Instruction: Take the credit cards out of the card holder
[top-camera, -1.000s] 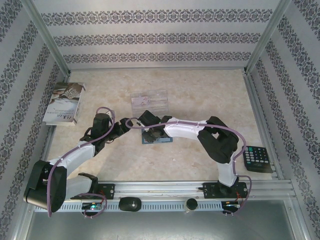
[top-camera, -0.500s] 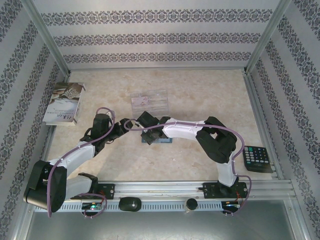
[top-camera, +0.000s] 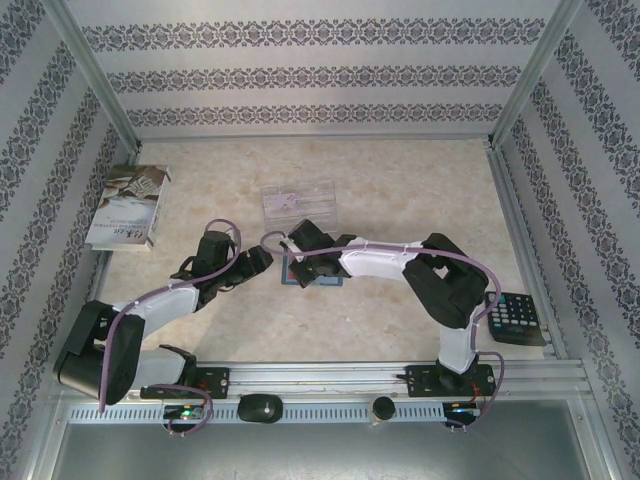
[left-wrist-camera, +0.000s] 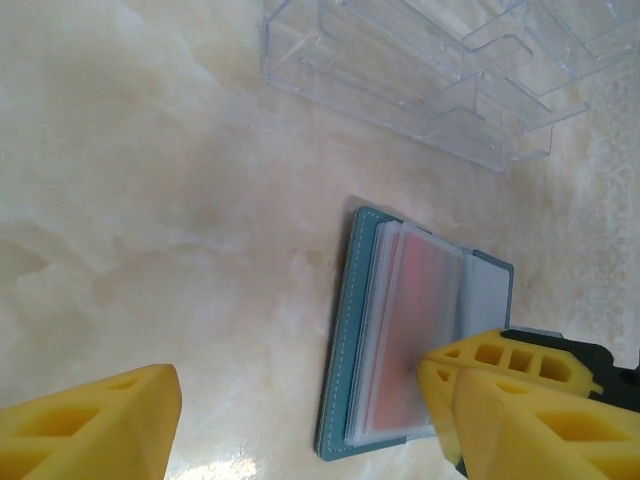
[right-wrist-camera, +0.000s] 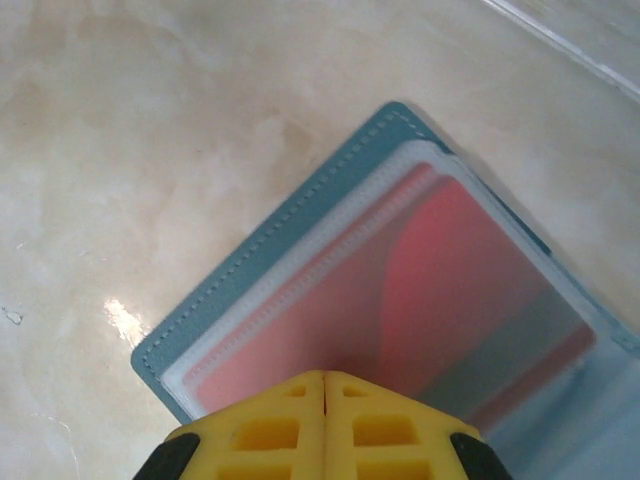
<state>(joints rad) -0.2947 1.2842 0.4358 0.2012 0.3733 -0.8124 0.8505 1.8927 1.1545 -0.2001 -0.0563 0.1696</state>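
Right hand (right-wrist-camera: 325, 385) is shut, its yellow fingers pressed flat together with no gap, their tips over the near edge of the clear sleeves in the card holder (right-wrist-camera: 250, 260); whether they pinch a sleeve I cannot tell. A red credit card (right-wrist-camera: 440, 290) shows through the top sleeve. Left hand (left-wrist-camera: 300, 385) stands wide and holds nothing, one finger (left-wrist-camera: 500, 400) overlapping the holder's corner. On the counter (top-camera: 400, 190) the holder lies open and flat between the two hands, its long side running roughly left to right. A clear plastic tray (top-camera: 298, 203) sits just behind it, apart. Well off to the sides lie a white booklet (top-camera: 128, 207) and a black calculator (top-camera: 513, 317).
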